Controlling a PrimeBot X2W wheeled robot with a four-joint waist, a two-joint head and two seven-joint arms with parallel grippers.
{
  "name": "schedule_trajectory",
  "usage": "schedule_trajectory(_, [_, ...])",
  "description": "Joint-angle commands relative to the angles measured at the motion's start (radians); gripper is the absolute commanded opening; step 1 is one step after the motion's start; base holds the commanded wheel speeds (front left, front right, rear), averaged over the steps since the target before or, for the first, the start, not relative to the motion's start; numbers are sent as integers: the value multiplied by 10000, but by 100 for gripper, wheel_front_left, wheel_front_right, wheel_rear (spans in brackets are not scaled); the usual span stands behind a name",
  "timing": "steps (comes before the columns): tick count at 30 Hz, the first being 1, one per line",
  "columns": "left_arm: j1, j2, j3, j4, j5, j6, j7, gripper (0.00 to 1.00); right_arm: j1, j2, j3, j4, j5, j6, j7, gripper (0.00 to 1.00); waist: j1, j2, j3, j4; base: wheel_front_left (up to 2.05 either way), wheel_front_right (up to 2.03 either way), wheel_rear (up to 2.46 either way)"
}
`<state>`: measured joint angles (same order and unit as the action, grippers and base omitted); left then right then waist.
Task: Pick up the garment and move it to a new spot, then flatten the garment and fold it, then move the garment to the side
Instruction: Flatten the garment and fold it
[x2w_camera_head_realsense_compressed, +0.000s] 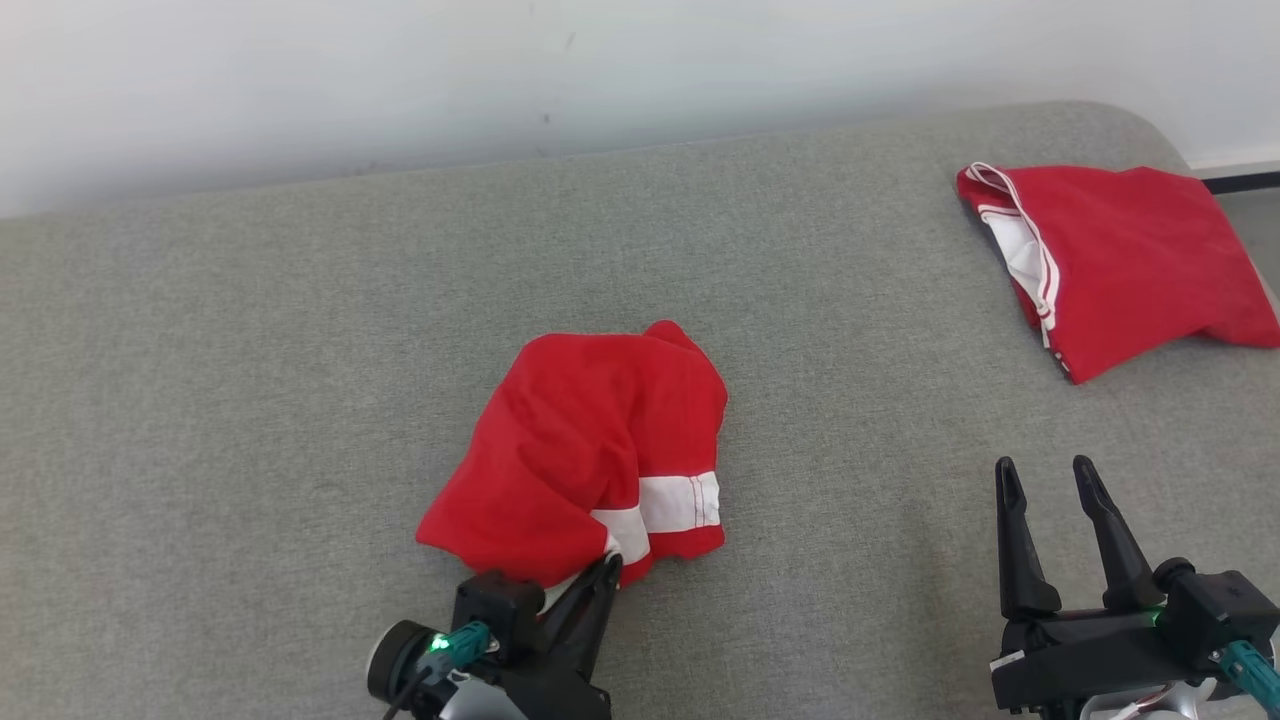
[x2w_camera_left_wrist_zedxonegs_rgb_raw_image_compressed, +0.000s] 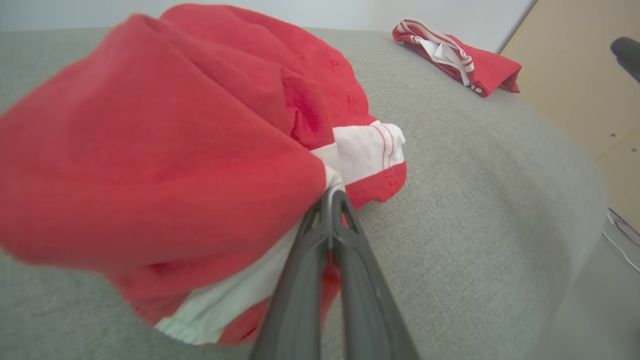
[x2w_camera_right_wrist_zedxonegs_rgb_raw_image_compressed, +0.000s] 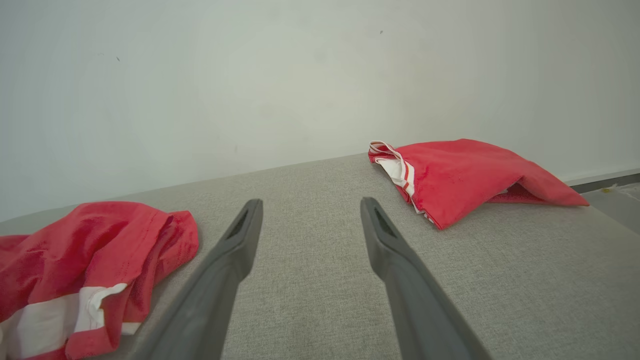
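Two garments: crumpled red garment (x2w_camera_head_realsense_compressed: 580, 440) centre, folded red garment (x2w_camera_head_realsense_compressed: 1120, 260) far right. Left end effector (x2w_camera_head_realsense_compressed: 610, 565) pinches the crumpled one's near edge; right end effector (x2w_camera_head_realsense_compressed: 1045, 470) spread, empty.

Left gripper (x2w_camera_head_realsense_compressed: 608, 568) pinched closed on the near white-striped hem of the crumpled red garment (x2w_camera_head_realsense_compressed: 590, 440), mid grey fabric surface (x2w_camera_head_realsense_compressed: 250, 350). Right gripper (x2w_camera_head_realsense_compressed: 1045, 475) at lower right, fingers spread, holding nothing, well apart from it. Second red garment (x2w_camera_head_realsense_compressed: 1120, 260) lies folded far right, near the white wall (x2w_camera_head_realsense_compressed: 500, 70).
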<state>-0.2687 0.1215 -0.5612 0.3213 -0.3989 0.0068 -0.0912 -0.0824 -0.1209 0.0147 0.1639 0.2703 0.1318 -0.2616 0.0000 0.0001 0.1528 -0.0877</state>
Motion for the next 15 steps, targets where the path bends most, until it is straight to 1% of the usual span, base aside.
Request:
schedule_trajectory(1, [-228,-96,-93,327,86,-55,-185,0,-65,-25,-35,14,61,-29,-44,100,0,-1,56,-84,0,0,0])
schedule_trajectory(2, [-301,-171,-132,539,86,-67,-290,1,-68,-15,-39,17,60,-28,-44,100,0,-1,59,-94,0,0,0])
schedule_trajectory(3, [-375,-237,-165,688,98,-70,-433,45,-71,-9,-51,26,56,-29,-44,100,0,-1,58,-99,0,0,0])
schedule_trajectory(5, [-506,-338,-193,871,109,-80,-790,100,-45,-9,-102,24,50,-28,-44,100,0,-1,31,-60,0,0,0])
schedule_trajectory(8, [-575,-375,-196,871,116,-129,-1092,100,23,-4,-154,30,32,-29,-43,100,0,-1,-31,22,0,0,0])
schedule_trajectory(11, [-568,-373,-22,489,61,-84,-1451,100,157,39,-193,8,-46,-29,-44,100,0,-1,-150,187,0,0,0])
schedule_trajectory(15, [-279,-103,351,-376,190,117,-1667,100,247,50,-207,5,-50,-29,-44,100,0,-1,-307,431,0,0,0])
